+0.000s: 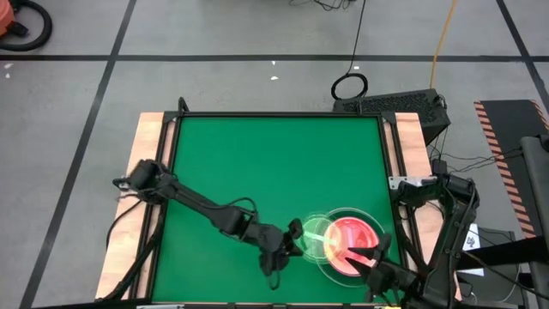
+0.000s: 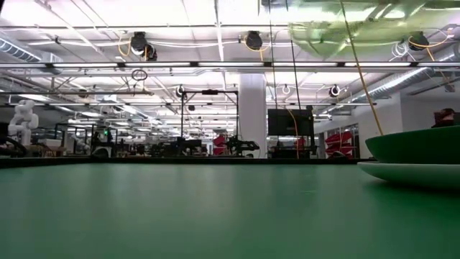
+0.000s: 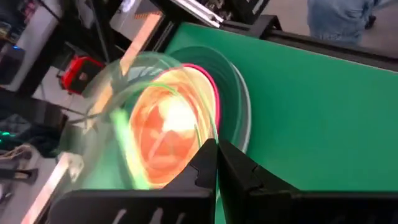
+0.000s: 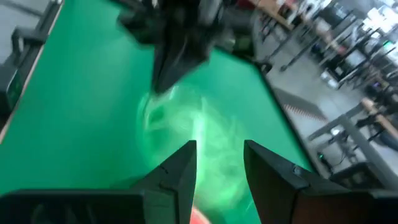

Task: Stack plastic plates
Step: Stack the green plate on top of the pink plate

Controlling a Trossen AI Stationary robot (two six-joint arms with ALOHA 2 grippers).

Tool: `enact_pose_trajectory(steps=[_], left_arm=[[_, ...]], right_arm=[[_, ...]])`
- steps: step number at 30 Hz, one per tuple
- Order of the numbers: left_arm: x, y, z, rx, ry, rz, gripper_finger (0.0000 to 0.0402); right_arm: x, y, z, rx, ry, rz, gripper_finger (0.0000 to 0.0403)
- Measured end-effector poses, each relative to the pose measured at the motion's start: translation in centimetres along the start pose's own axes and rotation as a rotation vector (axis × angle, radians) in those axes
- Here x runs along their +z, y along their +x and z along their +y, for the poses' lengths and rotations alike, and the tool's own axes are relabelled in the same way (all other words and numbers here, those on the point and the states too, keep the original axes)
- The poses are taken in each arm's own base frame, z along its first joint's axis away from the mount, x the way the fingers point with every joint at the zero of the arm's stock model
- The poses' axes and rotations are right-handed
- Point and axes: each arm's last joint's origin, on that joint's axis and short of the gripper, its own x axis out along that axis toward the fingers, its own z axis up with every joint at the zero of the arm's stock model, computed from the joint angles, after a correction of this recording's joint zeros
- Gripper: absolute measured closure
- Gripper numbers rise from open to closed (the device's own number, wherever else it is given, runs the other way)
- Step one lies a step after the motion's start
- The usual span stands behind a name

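Green mat covers the table; grey floor w/ dark tape lines around it, warehouse-type room w/ ceiling lights behind in low view. Plate stack sits at the near right corner of mat: pink/red plate on top, pale larger plate under, dark green rim seen at table level. Left gripper is just beside the stack's left edge, fingers pinched shut on a small translucent green plate, tilted and overlapping the stack. Right gripper at stack's near-right edge, fingers apart, holding nothing.
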Motion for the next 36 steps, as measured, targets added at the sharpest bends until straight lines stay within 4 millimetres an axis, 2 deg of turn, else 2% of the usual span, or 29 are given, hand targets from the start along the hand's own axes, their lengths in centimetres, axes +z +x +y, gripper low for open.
enact_pose_trajectory(steps=[5,10,16,21,25,32,36], left_arm=[[-0.4,3.6,1.8,-0.052,-0.009,0.019,0.0396],[-0.1,6.9,3.4,-0.122,-0.006,0.000,0.0396],[-0.1,10.4,4.3,-0.219,-0.029,0.009,0.0396],[-0.6,13.1,4.7,-0.209,-0.029,-0.002,0.0396],[-1.8,14.0,4.4,-0.216,-0.003,0.003,0.0396],[-2.7,14.0,5.4,-0.205,-0.072,0.011,0.0395],[-2.9,14.0,5.6,-0.204,-0.096,0.014,0.0381]], right_arm=[[0.4,-0.4,-1.0,-0.012,0.007,-0.053,0.0277],[0.3,-0.8,-1.3,-0.003,0.002,-0.058,0.0277],[0.2,-0.9,-1.4,-0.012,-0.052,-0.055,0.0277],[0.2,-0.8,-1.7,-0.026,-0.076,-0.048,0.0277],[0.2,-0.8,-1.7,-0.028,-0.086,-0.046,0.0277],[0.2,-0.8,-1.7,-0.028,-0.104,-0.046,0.0277],[0.2,-0.8,-1.7,-0.029,-0.108,-0.047,0.0277]])
